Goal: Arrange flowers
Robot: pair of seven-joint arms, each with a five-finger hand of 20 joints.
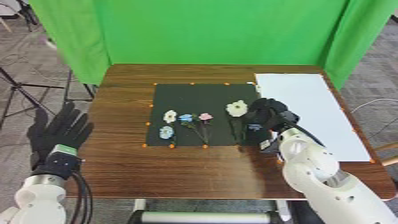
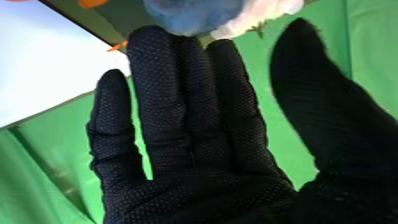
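Observation:
My right hand is over the right edge of the black mat in the head view, beside the large white flower. A blue bloom lies just below it. Farther left on the mat are a small white flower, a blue one, a pink one and a pale blue one. In the right wrist view the right hand has straight fingers, with a blue bloom and a white bloom by the fingertips. My left hand is spread open, left of the table.
A white sheet covers the table's right side, under and beyond the right forearm. Small orange markers line the mat and sheet. Brown wooden tabletop surrounds the mat at left and front. A green curtain hangs behind the table.

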